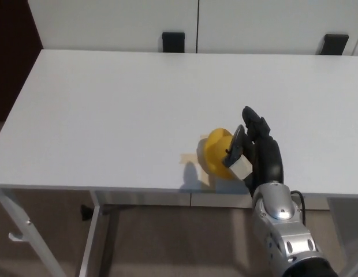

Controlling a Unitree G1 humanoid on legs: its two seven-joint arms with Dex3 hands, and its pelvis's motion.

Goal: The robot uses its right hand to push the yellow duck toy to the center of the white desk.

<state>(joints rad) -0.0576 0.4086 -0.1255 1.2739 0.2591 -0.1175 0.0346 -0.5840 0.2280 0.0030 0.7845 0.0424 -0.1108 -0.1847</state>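
Note:
The yellow duck toy (216, 152) rests on the white desk (121, 104), near the front edge, over a tan tape cross (189, 160) that it mostly covers. My right hand (255, 149) presses against the duck's right side, black fingers apart and extended, nothing held. Its silver forearm (283, 231) rises from the bottom right. My left hand does not show.
Two black brackets (173, 41) (335, 44) sit behind the desk's far edge against white cabinet panels. A desk leg (17, 225) and the brown floor show below the front edge.

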